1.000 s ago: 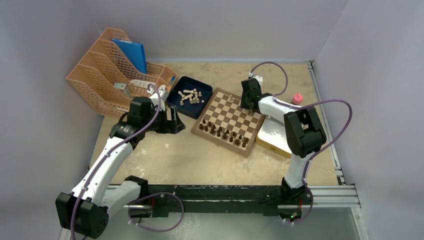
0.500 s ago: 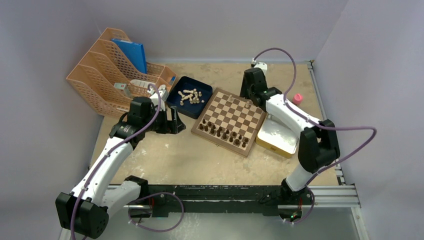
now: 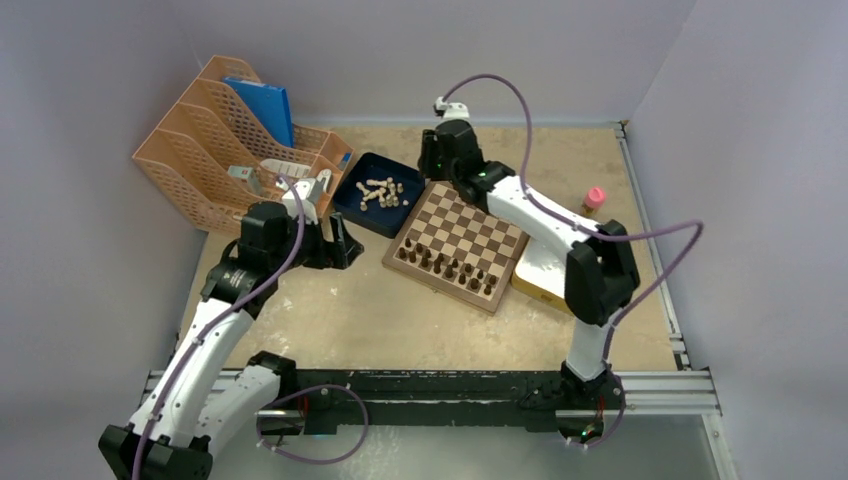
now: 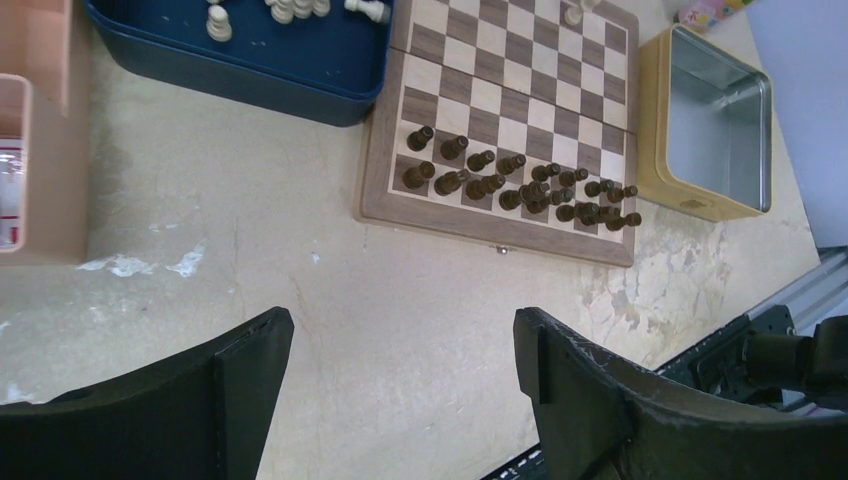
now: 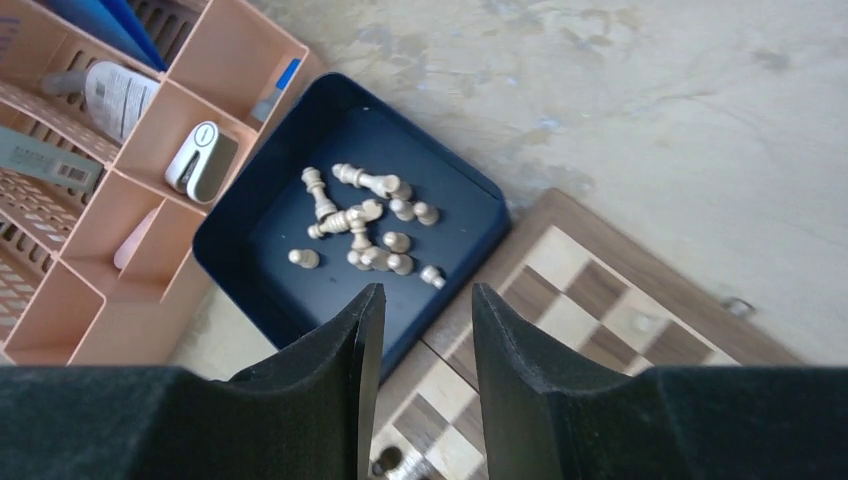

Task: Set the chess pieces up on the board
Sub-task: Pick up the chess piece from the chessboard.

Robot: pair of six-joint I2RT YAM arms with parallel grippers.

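Poised over the dark blue tray (image 5: 270, 225) beside the board (image 5: 590, 290), with right gripper (image 5: 425, 300) parted and empty, left gripper (image 4: 400, 325) spread wide, idle. Risks pinching 2 of the heaped, touching chess pieces (image 5: 365, 225), or fumbling 1 lying sideways.

I count one board (image 3: 465, 225), one dark blue tray (image 5: 265, 235), one yellow-rimmed tin (image 4: 650, 120) and one small pink object (image 3: 595, 197) on the bench (image 3: 350, 310). Light chess pieces (image 5: 352, 220): about a dozen heaped in the tray, plus two on the board. Dark pieces (image 4: 515, 185): roughly sixteen in two rows, though some overlap, so I can't be exact.
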